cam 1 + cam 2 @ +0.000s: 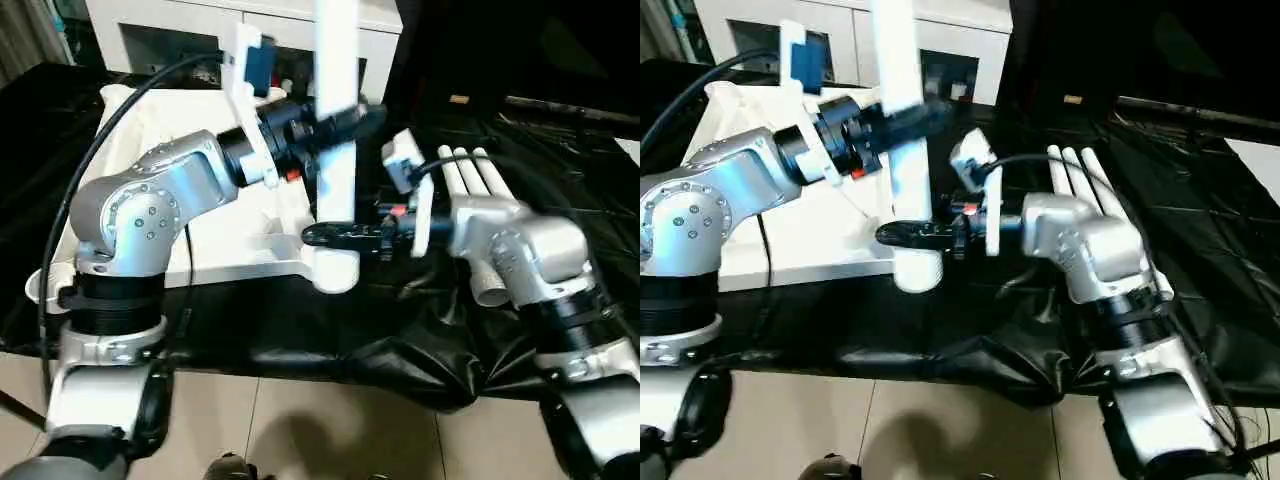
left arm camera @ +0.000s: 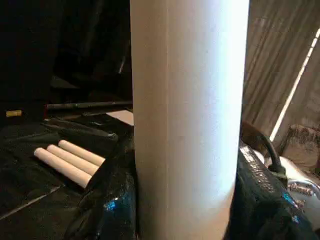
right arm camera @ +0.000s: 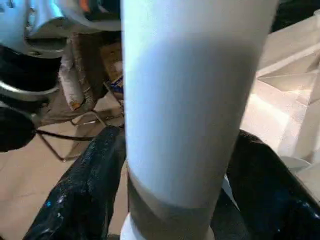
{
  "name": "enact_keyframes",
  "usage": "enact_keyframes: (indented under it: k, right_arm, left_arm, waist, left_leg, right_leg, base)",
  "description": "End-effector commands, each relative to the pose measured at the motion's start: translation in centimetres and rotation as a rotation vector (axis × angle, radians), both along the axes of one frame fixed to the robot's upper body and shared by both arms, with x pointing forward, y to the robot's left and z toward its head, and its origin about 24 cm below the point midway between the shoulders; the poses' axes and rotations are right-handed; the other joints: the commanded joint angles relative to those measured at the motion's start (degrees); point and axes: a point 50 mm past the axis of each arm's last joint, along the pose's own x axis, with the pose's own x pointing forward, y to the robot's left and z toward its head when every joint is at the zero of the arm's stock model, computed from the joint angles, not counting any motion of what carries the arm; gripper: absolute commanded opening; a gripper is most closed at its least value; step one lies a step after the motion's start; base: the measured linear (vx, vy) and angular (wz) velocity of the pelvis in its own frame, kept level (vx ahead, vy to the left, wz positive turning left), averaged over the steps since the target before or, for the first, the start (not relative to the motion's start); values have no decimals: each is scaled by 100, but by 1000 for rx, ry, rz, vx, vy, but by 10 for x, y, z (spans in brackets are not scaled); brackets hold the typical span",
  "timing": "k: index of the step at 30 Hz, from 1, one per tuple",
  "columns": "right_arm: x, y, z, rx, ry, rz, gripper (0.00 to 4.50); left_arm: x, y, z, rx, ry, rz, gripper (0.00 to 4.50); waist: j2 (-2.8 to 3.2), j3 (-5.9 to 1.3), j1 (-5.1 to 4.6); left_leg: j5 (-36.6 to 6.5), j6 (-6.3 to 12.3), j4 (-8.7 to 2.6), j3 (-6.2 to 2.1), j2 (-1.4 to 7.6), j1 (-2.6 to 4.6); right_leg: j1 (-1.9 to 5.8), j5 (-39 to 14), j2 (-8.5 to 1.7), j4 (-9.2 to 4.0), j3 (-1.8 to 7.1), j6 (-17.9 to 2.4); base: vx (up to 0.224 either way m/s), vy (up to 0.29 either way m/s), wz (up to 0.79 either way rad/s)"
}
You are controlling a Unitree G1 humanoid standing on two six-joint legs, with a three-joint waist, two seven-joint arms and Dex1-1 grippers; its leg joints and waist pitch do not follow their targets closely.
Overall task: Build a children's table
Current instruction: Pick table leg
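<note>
Tabletop [image 1: 240, 235], white plastic, lies upside down on the black sheet [image 1: 400, 340] covering the bench, its ribbed underside up so the round corner sockets face me. I have one leg [image 1: 337, 150], a long smooth white tube, held upright in the air, its lower end free. My left gripper [image 1: 340, 122] is clamped on the leg high up, reaching in from the left; I judge this steadies the tube and keeps it vertical. My right gripper [image 1: 335, 235] comes in from the right, low down just above the leg's lower end, its black fingers on either side of the tube. Whether they press on it or stand slightly off it, I cannot tell. In both wrist views the glossy black fingers flank the matte white tube closely. Three more legs [image 1: 470, 170] lie side by side on the sheet to the right, partly behind my right forearm, ready for the sockets. A white cabinet [image 1: 180, 30] stands at the far side.
</note>
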Motion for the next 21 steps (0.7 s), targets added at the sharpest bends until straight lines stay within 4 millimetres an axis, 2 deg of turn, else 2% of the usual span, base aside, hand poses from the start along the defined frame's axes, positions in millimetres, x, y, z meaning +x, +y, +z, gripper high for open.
enact_keyframes:
  k: [1, 10, 19, 21]
  right_arm:
    - [-3, -1, 5, -13, -3, 39, 312]
    - [-5, 1, -4, -67, 27, 70, 312]
    - [-2, 3, -5, -67, 31, 60, 312]
    - [-2, 3, -5, -66, 33, 58, 284]
  left_arm:
    - [-3, -4, 5, 18, -29, -30, 184]
    - [-5, -6, 6, 20, -44, -65, 184]
    - [-6, -7, 7, 18, -50, -86, 184]
    - [-6, -8, 7, 17, -51, -88, 184]
  waist:
    - [19, -477, 9]
    - [1, -471, 10]
    - [18, -477, 14]
    - [14, -476, 12]
  left_leg:
    - [-403, -64, -389, -93, 221, 115]
    - [-459, -74, -388, -93, 229, 118]
    - [-435, -81, -389, -96, 228, 116]
    - [-451, -85, -389, -94, 227, 117]
  right_leg:
    - [328, -287, -442, -362, 265, -1169]
    - [318, -441, -456, -374, 264, -1186]
    - [321, -340, -452, -357, 260, -1225]
    - [322, -365, -455, -364, 263, -1213]
  base:
    - [0, 0, 0]
    - [0, 0, 0]
    - [0, 0, 0]
    - [0, 0, 0]
